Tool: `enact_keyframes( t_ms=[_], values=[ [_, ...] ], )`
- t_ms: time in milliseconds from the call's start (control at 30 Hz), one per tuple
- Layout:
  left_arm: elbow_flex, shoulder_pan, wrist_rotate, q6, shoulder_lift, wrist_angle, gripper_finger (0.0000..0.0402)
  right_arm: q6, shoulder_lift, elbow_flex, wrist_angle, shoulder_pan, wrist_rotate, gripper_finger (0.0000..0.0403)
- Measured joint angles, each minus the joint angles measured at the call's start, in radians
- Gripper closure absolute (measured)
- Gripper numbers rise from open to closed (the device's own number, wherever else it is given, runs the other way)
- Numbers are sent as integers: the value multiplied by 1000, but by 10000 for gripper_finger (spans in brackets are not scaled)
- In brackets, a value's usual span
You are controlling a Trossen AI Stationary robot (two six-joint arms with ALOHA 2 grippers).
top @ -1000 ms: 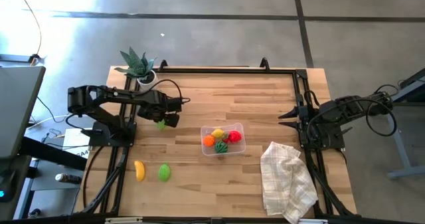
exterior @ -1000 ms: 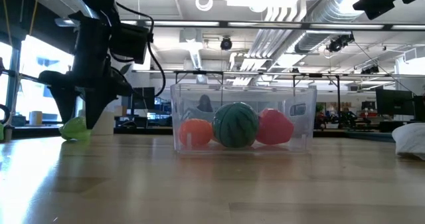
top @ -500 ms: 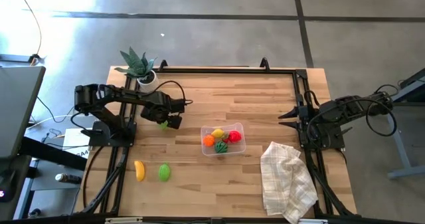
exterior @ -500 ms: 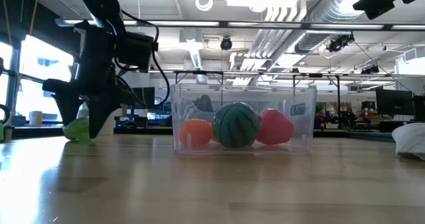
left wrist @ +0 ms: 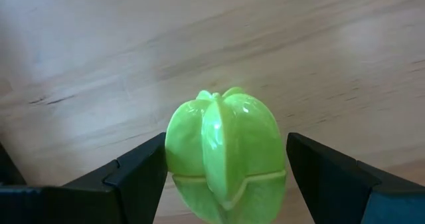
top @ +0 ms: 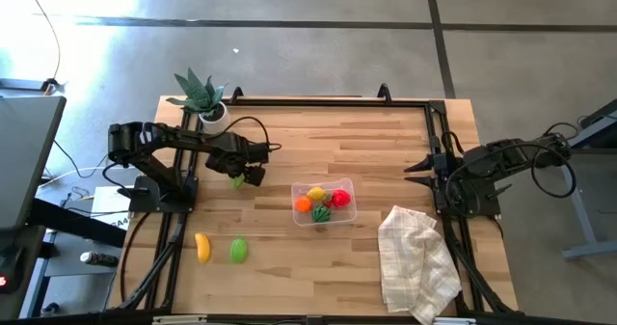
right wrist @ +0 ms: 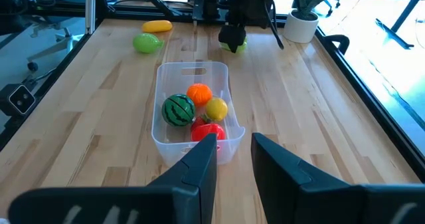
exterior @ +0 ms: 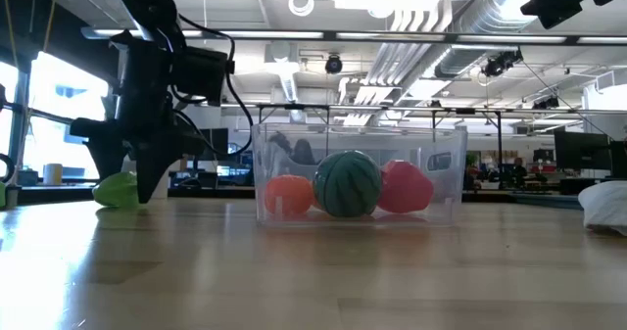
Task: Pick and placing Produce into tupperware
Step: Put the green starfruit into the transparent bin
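My left gripper [top: 241, 176] is down at the table over a ridged light-green piece [left wrist: 224, 151], left of the tupperware [top: 339, 182]. Its two fingers stand against the piece's two sides. The clear tupperware holds an orange [right wrist: 198, 92], a lemon [right wrist: 216, 108], a striped watermelon [right wrist: 178, 110] and a red pepper [right wrist: 207, 129]. A yellow banana [top: 202, 247] and another green piece [top: 238, 251] lie near the table's near-left corner. My right gripper [right wrist: 234, 147] waits open at the table's right edge. My left gripper has the light-green piece between its two fingers [left wrist: 143, 174], one on each of its opposite sides [left wrist: 174, 151]. It comes from above, pointing down. The piece sits on the table [exterior: 116, 189], not lifted.
A spiky potted plant [top: 201, 95] stands at the far-left corner, just beyond my left arm. A white checked cloth [top: 416, 262] lies crumpled at the near right. Bare wood lies between the tupperware and the far edge.
My left gripper has sunk a little and edged toward the table's right at the light-green piece. In the low view its fingers have stayed just as far apart around the piece, which has shifted slightly right along the table.
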Motion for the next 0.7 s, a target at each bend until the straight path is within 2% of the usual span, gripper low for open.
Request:
enact_keyframes(
  t_ms=[367,700],
  values=[
    [0,0,7,0,0,-4,113,0,0,0,0,0,0,318],
    [0,0,8,0,0,-5,191,0,0,0,0,0,0,318]
  ],
)
